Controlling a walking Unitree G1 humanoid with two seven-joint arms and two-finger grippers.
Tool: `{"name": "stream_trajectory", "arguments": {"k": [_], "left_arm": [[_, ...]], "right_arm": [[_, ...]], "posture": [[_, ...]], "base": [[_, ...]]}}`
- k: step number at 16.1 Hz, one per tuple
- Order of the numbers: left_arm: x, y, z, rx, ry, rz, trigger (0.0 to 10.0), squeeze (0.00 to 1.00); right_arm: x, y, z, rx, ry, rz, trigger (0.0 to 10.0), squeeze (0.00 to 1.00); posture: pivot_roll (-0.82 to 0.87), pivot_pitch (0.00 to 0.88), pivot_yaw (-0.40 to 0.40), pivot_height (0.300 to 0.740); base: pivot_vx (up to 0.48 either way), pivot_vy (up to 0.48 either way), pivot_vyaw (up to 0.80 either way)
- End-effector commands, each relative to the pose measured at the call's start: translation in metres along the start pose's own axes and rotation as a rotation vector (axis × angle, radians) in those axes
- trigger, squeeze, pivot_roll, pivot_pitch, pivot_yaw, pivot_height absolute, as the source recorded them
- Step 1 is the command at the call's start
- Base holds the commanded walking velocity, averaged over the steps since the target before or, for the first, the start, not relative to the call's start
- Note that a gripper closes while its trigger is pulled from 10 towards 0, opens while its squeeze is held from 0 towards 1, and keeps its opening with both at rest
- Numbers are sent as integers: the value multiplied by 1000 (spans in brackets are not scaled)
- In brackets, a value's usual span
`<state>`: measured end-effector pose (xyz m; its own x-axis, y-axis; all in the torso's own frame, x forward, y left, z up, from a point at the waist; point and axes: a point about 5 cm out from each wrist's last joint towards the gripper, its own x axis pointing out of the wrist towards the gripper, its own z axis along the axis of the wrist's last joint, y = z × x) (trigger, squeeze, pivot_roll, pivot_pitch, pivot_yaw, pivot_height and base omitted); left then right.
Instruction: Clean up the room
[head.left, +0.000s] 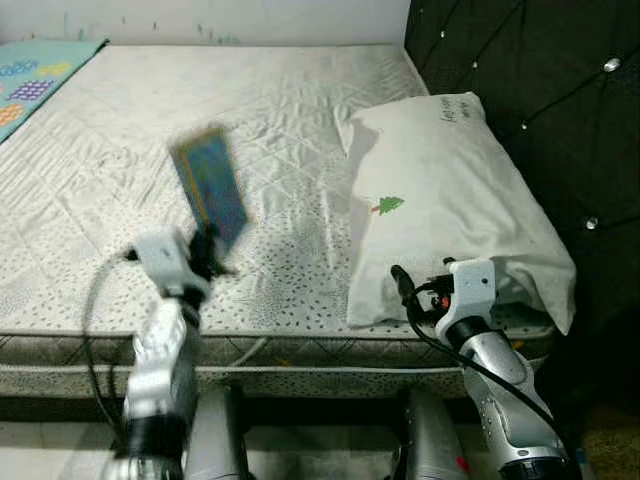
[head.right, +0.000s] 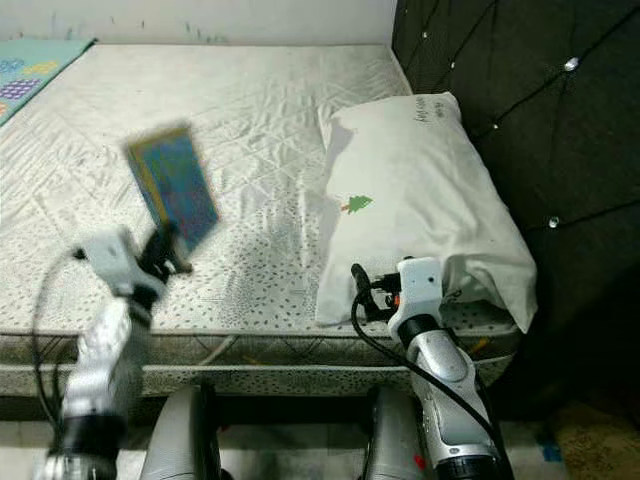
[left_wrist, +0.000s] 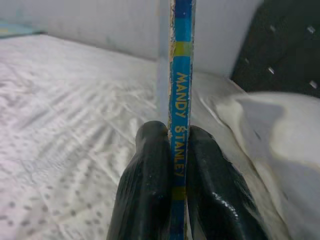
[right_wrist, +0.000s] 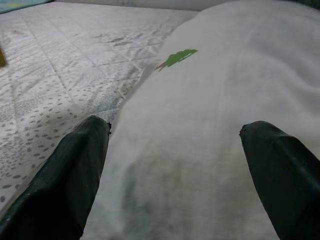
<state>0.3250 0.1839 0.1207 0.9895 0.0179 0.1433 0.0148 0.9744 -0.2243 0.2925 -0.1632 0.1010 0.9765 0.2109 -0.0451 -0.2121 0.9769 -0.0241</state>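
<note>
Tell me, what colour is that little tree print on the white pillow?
Green, clearest in the right wrist view: tree print on the white pillow.

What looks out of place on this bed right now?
The pillow lies lengthwise along the headboard side, its near end close to the mattress edge. The right gripper is open around it. The left gripper holds a thin blue book upright above the mattress.

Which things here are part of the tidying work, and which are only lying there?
Part of the work:
- book, clamped in the left gripper, held up above the mattress
- pillow, with the open right gripper at its near end

Only lying there:
- mattress
- patterned mat
- black headboard
</note>
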Motion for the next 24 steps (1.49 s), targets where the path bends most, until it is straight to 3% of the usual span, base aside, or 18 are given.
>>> {"name": "stream_trajectory", "arguments": {"k": [1, 2, 4, 5, 7, 8, 9, 10, 12, 14, 15, 16, 18, 21, 24], "left_arm": [[2, 4, 0, 18, -19, 17, 10000, 0], [7, 8, 1, 62, -47, 47, 10000, 0], [12, 12, -6, 140, 3, 66, 10000, 0], [15, 11, -10, 110, 25, 71, 10000, 0], [16, 11, -5, 3, -30, 74, 10000, 0], [15, 11, -10, -80, -17, 95, 10000, 0], [17, 11, -24, -148, 98, 154, 10000, 0], [17, 11, -27, -164, 117, 167, 10000, 0], [24, 0, -30, -649, 141, 207, 10000, 0], [26, -11, -31, -902, 149, 182, 10000, 0], [26, -19, -31, -1006, 150, 101, 10000, 0], [25, -22, -37, -1057, 187, 74, 10000, 0], [19, -24, -50, -1078, 252, 59, 10000, 0], [9, -15, -69, -1065, 282, 177, 10000, 0], [3, -19, -83, -1021, 355, 243, 10000, 0]], "right_arm": [[-2, -7, 4, -16, -10, -20, 10000, 0], [-5, -12, 3, -24, -4, -30, 10000, 0], [-6, -14, 4, -31, -3, -34, 10000, 0], [-6, -14, 6, -33, -6, -35, 10000, 0], [-8, -15, 5, -39, -3, -37, 10000, 0], [-8, -14, 4, -41, 0, -36, 10000, 0], [-6, -13, 5, -40, -1, -31, 10000, 0], [-5, -12, 5, -40, -2, -29, 10000, 0], [-3, -11, 5, -41, -2, -22, 10000, 0], [-2, -10, 5, -41, -1, -21, 10000, 0], [-1, -9, 5, -40, -3, -18, 10000, 0], [-1, -8, 5, -38, -4, -18, 10000, 0], [0, -7, 6, -38, -7, -16, 10000, 0], [0, -9, 7, -42, -11, -21, 10000, 0], [1, -10, 10, -48, -18, -20, 10000, 0]], "posture": [[-139, 54, -9, 541], [-143, 54, -11, 541], [-165, 59, -9, 541], [-168, 60, -10, 541], [-167, 60, -9, 541], [-161, 60, -11, 541], [-161, 61, -11, 541], [-160, 60, -11, 541], [-151, 55, -11, 541], [-150, 52, -8, 541], [-151, 51, -6, 541], [-152, 49, -5, 541], [-158, 47, -2, 541], [-169, 44, 0, 541], [-188, 43, 3, 541]], "base": [[0, 0, 0], [0, 0, 0], [0, 0, 0], [0, 0, 0], [0, 0, 0], [0, 0, 0], [0, 0, 0], [0, 0, 0], [0, 0, 0], [0, 0, 0], [0, 0, 0], [0, 0, 0], [0, 0, 0], [0, 0, 0], [0, 0, 0]]}}
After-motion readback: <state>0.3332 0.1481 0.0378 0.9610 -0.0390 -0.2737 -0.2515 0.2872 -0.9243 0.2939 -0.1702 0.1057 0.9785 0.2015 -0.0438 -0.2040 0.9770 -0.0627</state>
